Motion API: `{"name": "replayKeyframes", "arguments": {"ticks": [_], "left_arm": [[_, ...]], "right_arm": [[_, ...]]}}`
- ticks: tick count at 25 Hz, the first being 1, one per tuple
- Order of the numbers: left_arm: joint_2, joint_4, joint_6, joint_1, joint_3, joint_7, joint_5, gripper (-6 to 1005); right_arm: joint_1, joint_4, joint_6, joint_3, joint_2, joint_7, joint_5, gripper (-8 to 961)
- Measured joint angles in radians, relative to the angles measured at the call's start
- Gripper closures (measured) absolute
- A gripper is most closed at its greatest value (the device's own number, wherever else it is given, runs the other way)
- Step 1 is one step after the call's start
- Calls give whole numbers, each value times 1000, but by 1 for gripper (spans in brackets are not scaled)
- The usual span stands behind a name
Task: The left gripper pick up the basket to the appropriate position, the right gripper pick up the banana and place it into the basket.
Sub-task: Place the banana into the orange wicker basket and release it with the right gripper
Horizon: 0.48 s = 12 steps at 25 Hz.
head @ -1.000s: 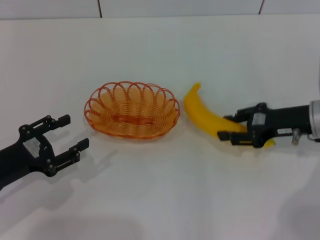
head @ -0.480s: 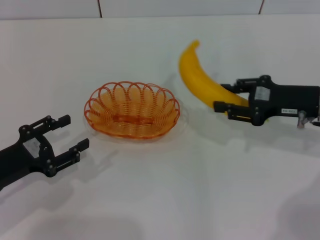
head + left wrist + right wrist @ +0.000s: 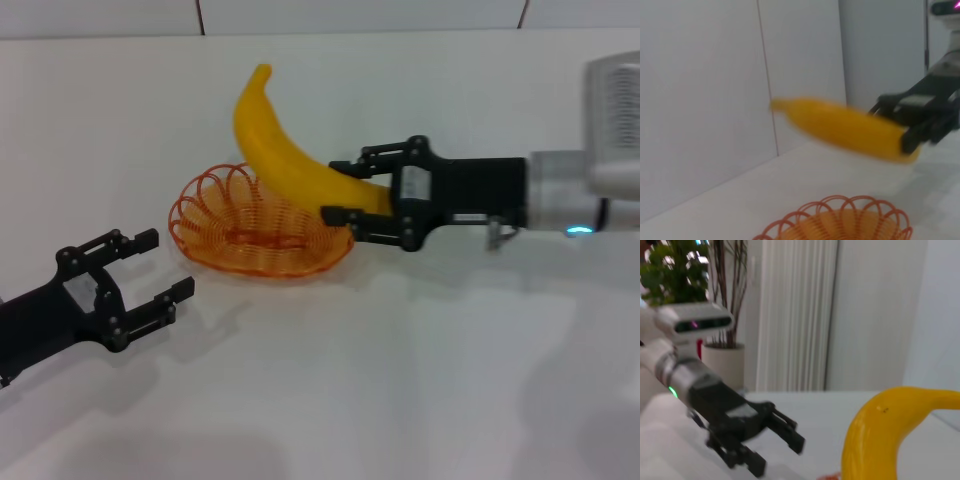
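Observation:
My right gripper (image 3: 342, 190) is shut on the yellow banana (image 3: 280, 150) and holds it in the air above the right half of the orange wire basket (image 3: 225, 232). The banana's free end points up and away. The basket rests on the white table. My left gripper (image 3: 150, 270) is open and empty, low at the front left, a short way from the basket's left end. The left wrist view shows the banana (image 3: 840, 129) held by the right gripper (image 3: 920, 120) above the basket rim (image 3: 840, 222). The right wrist view shows the banana (image 3: 880, 435) and the left gripper (image 3: 775, 440).
The white table (image 3: 400, 380) stretches all around the basket. A white wall (image 3: 350, 15) runs along its far edge. A potted plant (image 3: 720, 300) stands beyond the table in the right wrist view.
My right gripper has lifted the banana off the table and carried it left, from beside the basket to above it. My left gripper has edged slightly towards the basket.

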Motion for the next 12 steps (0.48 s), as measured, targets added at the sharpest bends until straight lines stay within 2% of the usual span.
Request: {"name": "replayKeyframes", "arguments": {"ticks": [5, 12], "left_arm": [[1, -11, -1, -2, 2, -8, 3, 296], [3, -18, -1, -5, 4, -40, 6, 296]], "right_arm": [[50, 82, 163, -48, 7, -10, -1, 456], [60, 98, 186, -86, 9, -12, -1, 453]]}}
